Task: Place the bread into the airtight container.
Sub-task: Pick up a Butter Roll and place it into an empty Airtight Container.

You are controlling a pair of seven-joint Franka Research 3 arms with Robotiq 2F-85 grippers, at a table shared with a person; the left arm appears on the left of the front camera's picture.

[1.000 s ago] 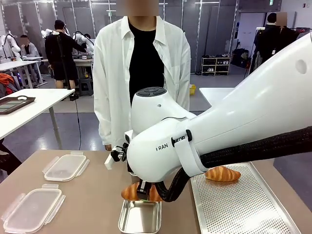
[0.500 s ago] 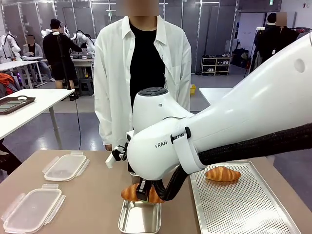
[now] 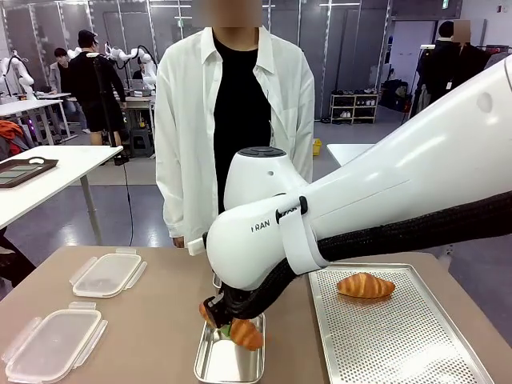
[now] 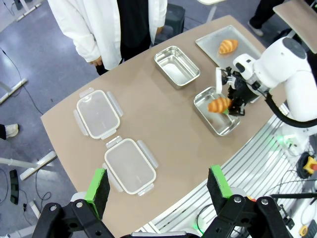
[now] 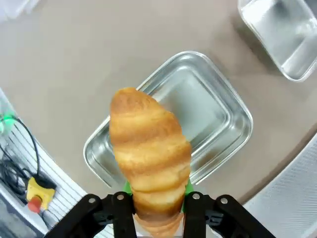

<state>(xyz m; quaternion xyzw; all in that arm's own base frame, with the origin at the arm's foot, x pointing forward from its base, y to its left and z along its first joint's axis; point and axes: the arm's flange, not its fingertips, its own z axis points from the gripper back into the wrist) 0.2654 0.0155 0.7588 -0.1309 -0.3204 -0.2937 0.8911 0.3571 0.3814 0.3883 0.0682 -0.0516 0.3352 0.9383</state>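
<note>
Bread, a croissant (image 3: 242,331), hung over the open steel container (image 3: 228,366) near the front edge of the table (image 3: 160,320). The right gripper (image 3: 223,318) was clamped on it around its middle, presumably so that it could go in lengthwise. Its long axis ran across the grip, an end sticking out on either side of the fingers, and contact with the metal could not be judged. The left gripper (image 4: 157,184) hovered high above the table, jaws apart and empty.
</note>
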